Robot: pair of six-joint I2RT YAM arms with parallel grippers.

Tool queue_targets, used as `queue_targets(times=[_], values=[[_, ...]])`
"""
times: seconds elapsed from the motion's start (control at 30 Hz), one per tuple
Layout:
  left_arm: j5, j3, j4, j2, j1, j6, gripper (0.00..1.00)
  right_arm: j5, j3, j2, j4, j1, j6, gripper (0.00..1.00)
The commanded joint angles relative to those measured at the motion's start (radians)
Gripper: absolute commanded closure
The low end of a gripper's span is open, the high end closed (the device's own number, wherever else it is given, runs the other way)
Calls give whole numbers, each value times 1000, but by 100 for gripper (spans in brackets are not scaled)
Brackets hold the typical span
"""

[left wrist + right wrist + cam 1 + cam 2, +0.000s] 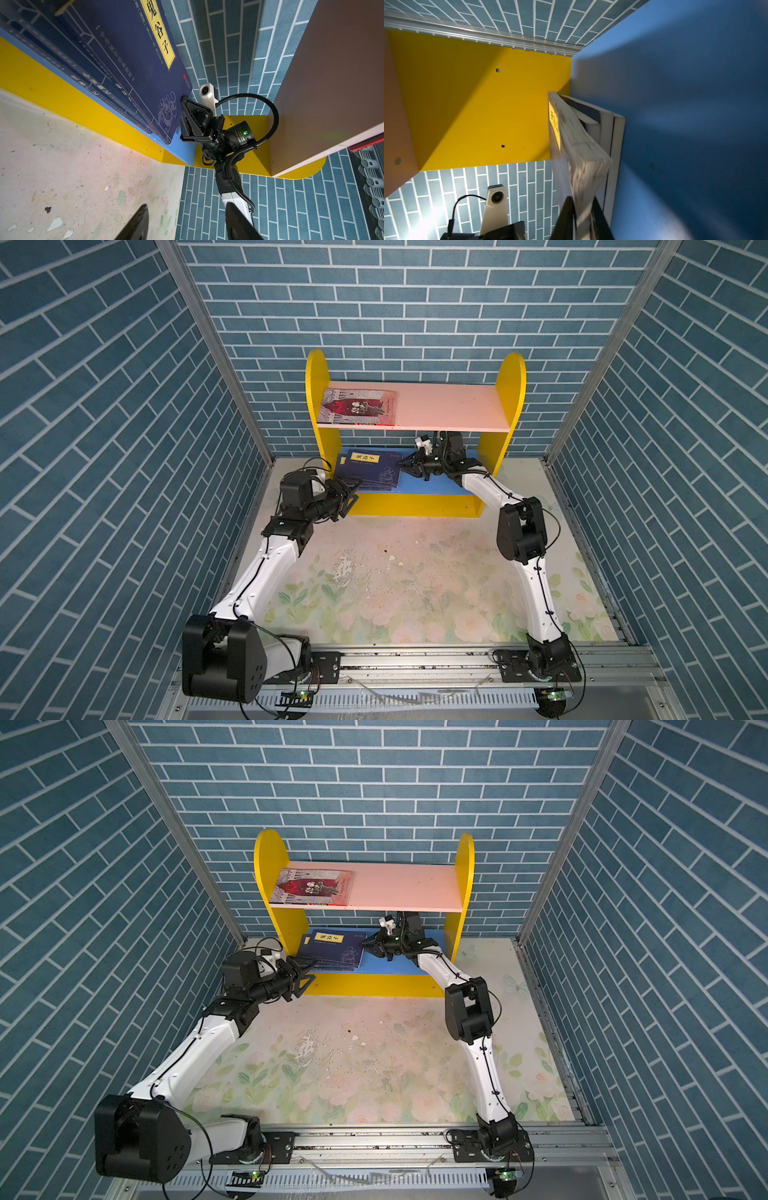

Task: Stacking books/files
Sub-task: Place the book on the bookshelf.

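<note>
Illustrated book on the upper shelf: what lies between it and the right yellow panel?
Nothing but bare pink shelf board, shown in both top views.

Robot lab test cell, not a lived-in room: blue brick-print walls [104,406] framed by bare aluminium posts [216,352]. Left arm [266,568] and right arm [536,593] are bolted to an extrusion rail [415,659]. Worn floral tabletop [395,593] and yellow shelf [509,389] look like a staged set.

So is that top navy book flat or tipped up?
Tipped up at one edge: the right tool pinches the top navy book, and a gap shows between it and the books beneath.
</note>
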Motion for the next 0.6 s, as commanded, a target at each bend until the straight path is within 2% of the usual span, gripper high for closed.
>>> queue_targets(times=[0.0, 0.2, 0.37, 0.57], values=[[9, 10, 7, -22, 10, 7, 39, -22, 35, 13, -12, 5, -27, 93], [12, 12, 1, -24, 13, 11, 39, -50, 135, 53, -97, 0, -101, 96], [11, 17, -1, -20, 16, 13, 39, -77, 265, 124, -144, 0, -106, 96], [11, 23, -4, -17, 17, 13, 39, -98, 321, 158, -178, -1, -121, 96]])
